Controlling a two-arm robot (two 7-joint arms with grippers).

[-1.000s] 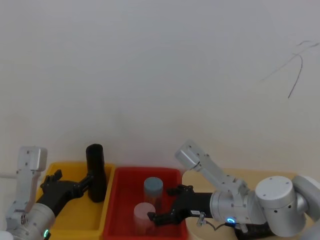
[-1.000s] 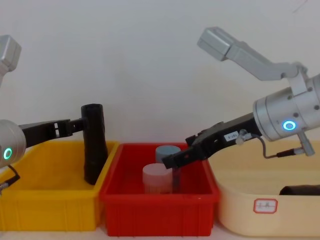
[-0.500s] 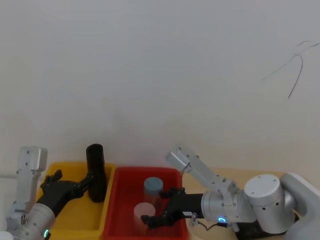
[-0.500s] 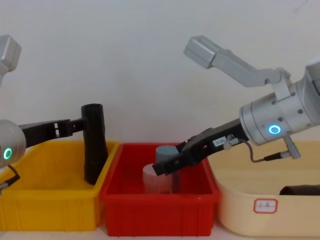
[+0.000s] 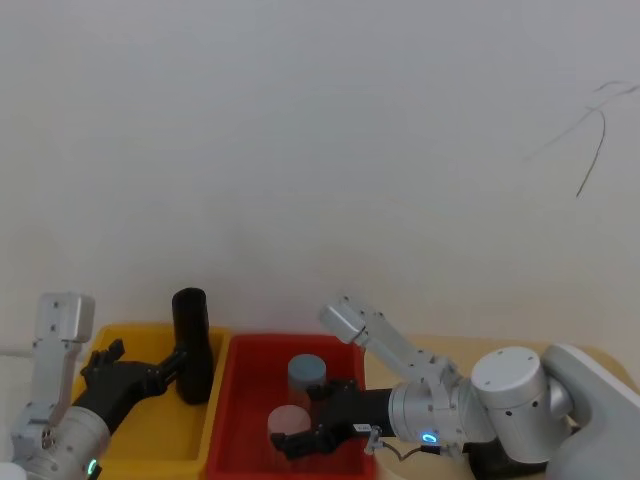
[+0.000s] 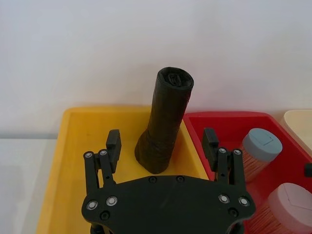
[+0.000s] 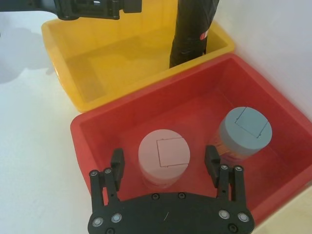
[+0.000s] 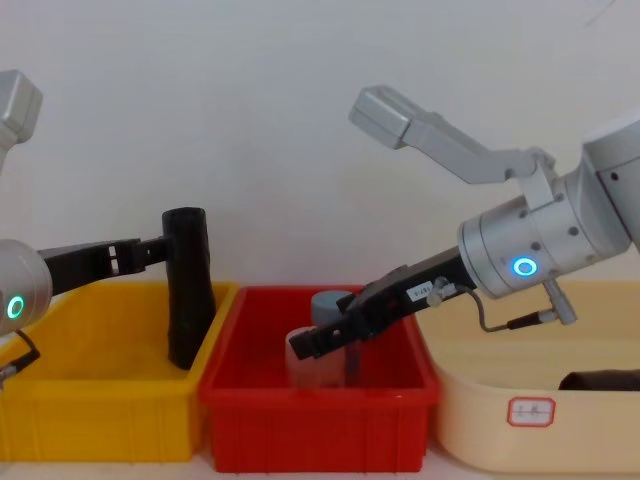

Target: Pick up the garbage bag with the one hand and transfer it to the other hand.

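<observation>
The garbage bag (image 5: 190, 343) (image 8: 188, 295) (image 6: 167, 119) (image 7: 192, 27) is a black wrinkled roll standing upright in the yellow bin (image 8: 100, 420), against the wall it shares with the red bin. My left gripper (image 6: 162, 141) (image 8: 150, 248) (image 5: 165, 362), on the green-ringed arm, is open. Its fingers (image 6: 113, 142) straddle the roll's upper half without closing on it. My right gripper (image 7: 165, 158) (image 8: 310, 342) (image 5: 300, 435), on the blue-ringed arm, is open and hangs low over the red bin (image 8: 315, 420), with nothing between its fingers.
Two jars stand in the red bin: a pink-lidded one (image 7: 164, 152) right under the right gripper and a blue-grey-lidded one (image 7: 243, 127) behind it. A beige tray (image 8: 540, 425) at the right holds another black roll (image 8: 600, 380).
My right gripper has swung left and lower over the red bin, toward the pink-lidded jar. The left gripper and the garbage bag have not moved.
</observation>
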